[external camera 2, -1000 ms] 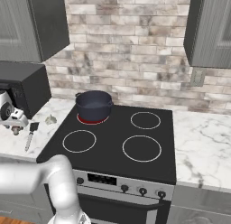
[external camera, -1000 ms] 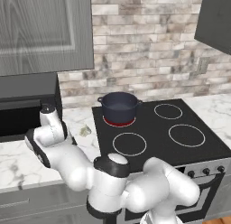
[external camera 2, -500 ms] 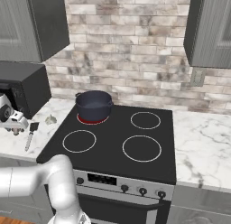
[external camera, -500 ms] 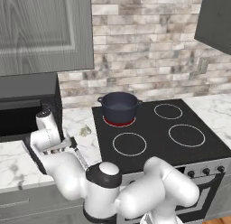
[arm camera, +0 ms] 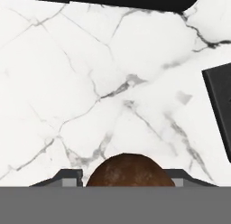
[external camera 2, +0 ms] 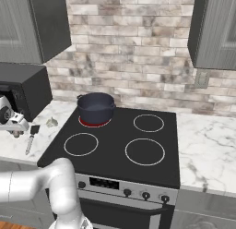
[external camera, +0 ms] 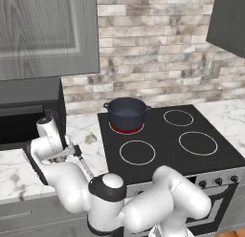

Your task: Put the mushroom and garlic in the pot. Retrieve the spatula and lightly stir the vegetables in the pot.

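Brown mushroom (arm camera: 130, 170) cap sits squarely between my gripper's (arm camera: 124, 175) two fingertips, low over white marble counter (arm camera: 90, 83). I cannot tell whether the jaws clamp it or merely flank it. I read no writing or labels anywhere. Spatula (external camera 2: 31, 138) lies just beside the gripper on its stove side; garlic (external camera 2: 51, 122) and navy pot (external camera 2: 96, 107) are farther that way.

Matt brown mushroom (arm camera: 130, 170); glossy veined marble counter (arm camera: 90, 83).
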Available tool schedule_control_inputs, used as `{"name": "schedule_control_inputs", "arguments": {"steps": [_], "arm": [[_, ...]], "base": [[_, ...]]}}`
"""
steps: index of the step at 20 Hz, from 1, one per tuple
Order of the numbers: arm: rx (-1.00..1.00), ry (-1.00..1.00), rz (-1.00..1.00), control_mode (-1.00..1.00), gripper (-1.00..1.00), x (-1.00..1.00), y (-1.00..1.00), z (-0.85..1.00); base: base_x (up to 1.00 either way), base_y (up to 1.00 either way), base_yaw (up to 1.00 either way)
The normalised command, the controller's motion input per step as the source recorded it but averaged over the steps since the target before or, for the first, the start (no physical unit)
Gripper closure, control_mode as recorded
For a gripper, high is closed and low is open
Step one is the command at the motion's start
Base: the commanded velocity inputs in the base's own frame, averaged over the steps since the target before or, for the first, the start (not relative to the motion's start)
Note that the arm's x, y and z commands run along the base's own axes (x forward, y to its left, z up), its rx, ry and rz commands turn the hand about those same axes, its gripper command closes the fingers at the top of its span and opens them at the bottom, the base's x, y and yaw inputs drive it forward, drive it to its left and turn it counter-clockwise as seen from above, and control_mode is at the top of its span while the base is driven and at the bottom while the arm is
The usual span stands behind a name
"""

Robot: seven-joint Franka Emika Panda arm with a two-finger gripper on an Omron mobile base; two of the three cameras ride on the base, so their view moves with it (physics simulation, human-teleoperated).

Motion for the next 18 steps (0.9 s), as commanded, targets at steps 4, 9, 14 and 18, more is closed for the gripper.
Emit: {"name": "schedule_control_inputs", "arguments": {"steps": [4,9,14,18], "arm": [[0.00,0.00,0.00,-1.00,1.00,-0.12,-0.16,-0.02],[0.04,0.00,0.00,-1.00,1.00,-0.35,-0.40,0.19],[0.06,0.02,0.00,-1.00,1.00,-0.40,-0.49,0.40],[0.04,0.00,-0.01,-1.00,1.00,-0.40,-0.52,0.53]], "base": [[0.00,0.00,0.00],[0.00,0.00,0.00],[0.00,0.00,0.00],[0.00,0.00,0.00]]}}
